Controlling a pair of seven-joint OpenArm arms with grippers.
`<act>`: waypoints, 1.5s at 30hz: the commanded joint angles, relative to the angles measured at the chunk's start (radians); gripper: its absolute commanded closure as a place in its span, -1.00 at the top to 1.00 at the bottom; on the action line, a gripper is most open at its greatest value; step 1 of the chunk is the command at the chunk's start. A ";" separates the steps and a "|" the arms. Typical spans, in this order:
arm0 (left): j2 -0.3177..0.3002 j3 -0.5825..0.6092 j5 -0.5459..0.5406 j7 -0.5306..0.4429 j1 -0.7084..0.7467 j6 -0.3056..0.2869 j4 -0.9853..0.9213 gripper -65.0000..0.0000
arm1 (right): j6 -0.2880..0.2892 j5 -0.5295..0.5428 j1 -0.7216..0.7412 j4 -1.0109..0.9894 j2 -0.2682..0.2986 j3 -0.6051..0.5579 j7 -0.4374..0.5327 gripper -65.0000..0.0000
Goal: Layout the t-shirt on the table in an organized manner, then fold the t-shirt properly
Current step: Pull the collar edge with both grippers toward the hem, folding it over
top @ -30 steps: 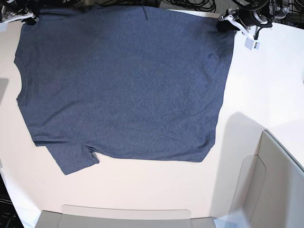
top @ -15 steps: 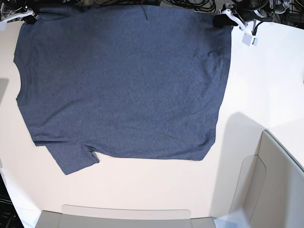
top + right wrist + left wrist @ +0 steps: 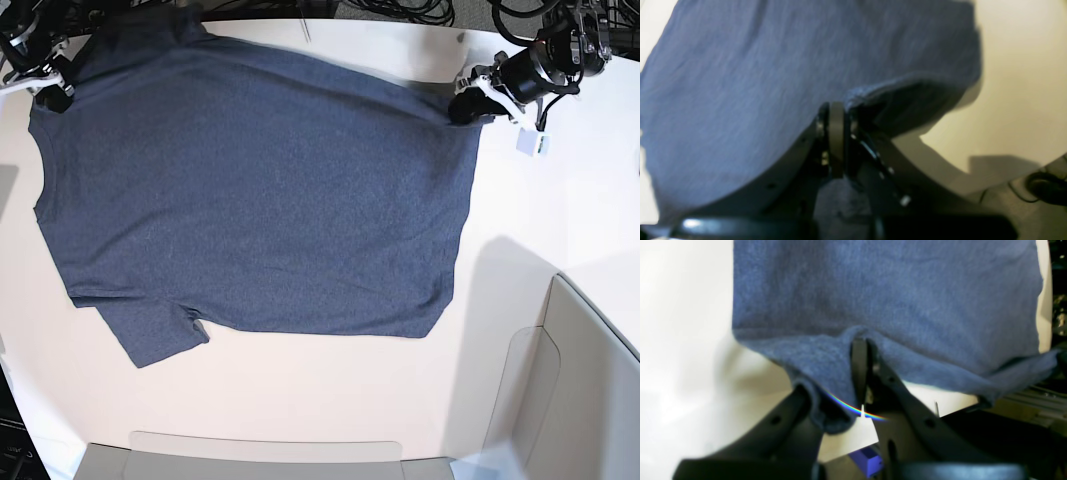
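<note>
The dark navy t-shirt (image 3: pixel 260 190) lies spread over the off-white table (image 3: pixel 330 390), one short sleeve at the lower left. Its far edge is lifted and stretched between both arms. At the upper right of the base view my left gripper (image 3: pixel 462 108) is shut on the shirt's far right corner; in the left wrist view the fabric (image 3: pixel 873 306) bunches around the closed black fingers (image 3: pixel 860 366). At the upper left my right gripper (image 3: pixel 50 98) is shut on the far left corner; the right wrist view shows cloth (image 3: pixel 740 83) pinched at its tips (image 3: pixel 836 113).
A grey-beige bin wall (image 3: pixel 590 380) stands at the lower right, and a pale panel (image 3: pixel 260 450) runs along the near edge. Black cables (image 3: pixel 400 10) lie beyond the far table edge. A small white tag (image 3: pixel 530 143) hangs by the left arm.
Both grippers have pulled the shirt's far edge towards the near side, uncovering bare table along the top. The near hem and sleeve have stayed put.
</note>
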 commanded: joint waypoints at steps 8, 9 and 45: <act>-0.014 -0.009 -0.012 -0.017 -0.102 -0.002 -0.081 -1.00 | 0.003 -0.199 0.113 0.012 -0.014 0.008 0.003 -1.00; -0.014 -0.009 -0.012 -0.017 -0.112 -0.002 -0.102 -1.00 | 0.003 -0.213 0.122 0.012 -0.015 0.008 0.003 -1.00; -0.021 -0.003 0.065 -0.021 -0.257 -0.002 -0.325 -1.00 | 0.005 -0.538 0.380 -0.125 -0.009 -0.182 0.010 -1.00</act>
